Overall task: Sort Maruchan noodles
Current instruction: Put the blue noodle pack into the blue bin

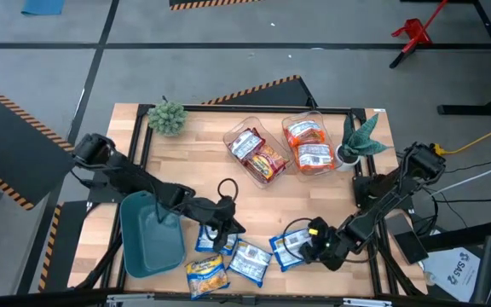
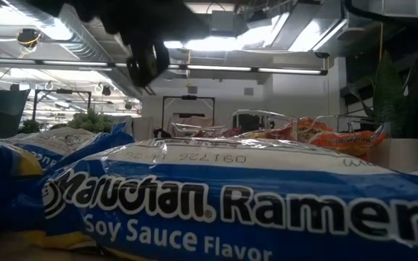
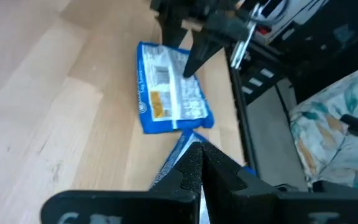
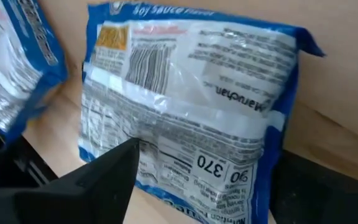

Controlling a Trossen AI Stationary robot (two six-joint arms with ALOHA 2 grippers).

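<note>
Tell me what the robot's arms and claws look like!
Both arms are dark, almost black, made of jointed tubes with looping black cables. The left gripper ends in two flat, pointed black fingers. The right gripper has a yellow spot on it.

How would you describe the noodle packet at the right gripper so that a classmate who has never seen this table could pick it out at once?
Start at the wooden table and go to its near edge, where blue packets lie clustered beside a teal tray. The packet you want is the one farthest right, directly at the right gripper. Unlike its neighbours it lies apart from the cluster, its back label with barcode facing up.
</note>
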